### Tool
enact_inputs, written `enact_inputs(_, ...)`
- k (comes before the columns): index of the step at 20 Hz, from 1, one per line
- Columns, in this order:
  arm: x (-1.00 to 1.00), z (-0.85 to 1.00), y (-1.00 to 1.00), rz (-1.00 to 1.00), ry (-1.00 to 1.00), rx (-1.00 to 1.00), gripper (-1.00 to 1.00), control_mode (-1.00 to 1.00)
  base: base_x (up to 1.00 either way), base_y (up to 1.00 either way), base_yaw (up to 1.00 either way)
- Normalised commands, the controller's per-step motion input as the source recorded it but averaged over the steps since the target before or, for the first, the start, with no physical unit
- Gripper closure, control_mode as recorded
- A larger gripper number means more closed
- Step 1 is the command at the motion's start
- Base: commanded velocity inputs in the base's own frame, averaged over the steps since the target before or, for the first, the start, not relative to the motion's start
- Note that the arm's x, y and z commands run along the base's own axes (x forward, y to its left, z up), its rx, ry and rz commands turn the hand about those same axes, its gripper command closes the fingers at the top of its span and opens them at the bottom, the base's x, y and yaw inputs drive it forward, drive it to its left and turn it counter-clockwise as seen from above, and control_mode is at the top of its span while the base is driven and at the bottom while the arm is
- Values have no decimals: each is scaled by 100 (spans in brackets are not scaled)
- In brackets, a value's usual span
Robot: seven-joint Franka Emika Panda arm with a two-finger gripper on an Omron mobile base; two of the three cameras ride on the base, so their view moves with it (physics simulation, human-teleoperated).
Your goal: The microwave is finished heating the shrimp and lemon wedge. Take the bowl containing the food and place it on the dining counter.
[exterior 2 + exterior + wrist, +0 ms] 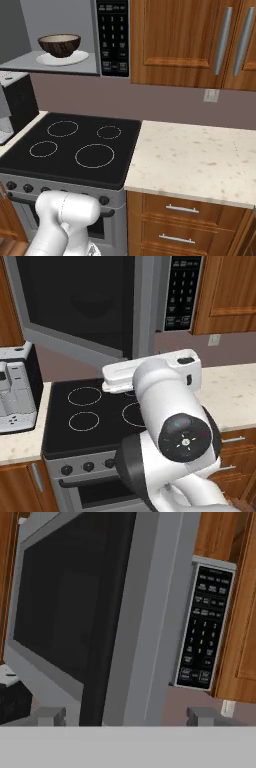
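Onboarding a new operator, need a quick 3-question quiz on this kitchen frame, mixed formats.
1. True or false: the microwave door is swung open.
2. Multiple choice: the bowl sits on (A) the stovetop, (B) the white turntable plate inside the microwave, (C) the beige counter.
3. Fill in: in the hand view the tool has its jaws ____, with nothing between them.

Key: 1 true; 2 B; 3 open.
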Motion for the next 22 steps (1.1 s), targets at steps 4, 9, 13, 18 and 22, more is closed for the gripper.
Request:
enact_inputs(4, -90, -13, -56, 9, 0, 5, -100, -100, 0, 0, 0)
enact_inputs(9, -5, 57, -100, 10, 2, 29, -100, -100, 0, 0, 0)
enact_inputs(13, 2, 74, -100, 12, 12, 35, -100, -100, 0, 0, 0)
enact_inputs(18, 54, 33, -97, 20, 20, 30, -100, -100, 0, 0, 0)
enact_inputs(22, 100, -38, -32, 32, 27, 5, -100, -100, 0, 0, 0)
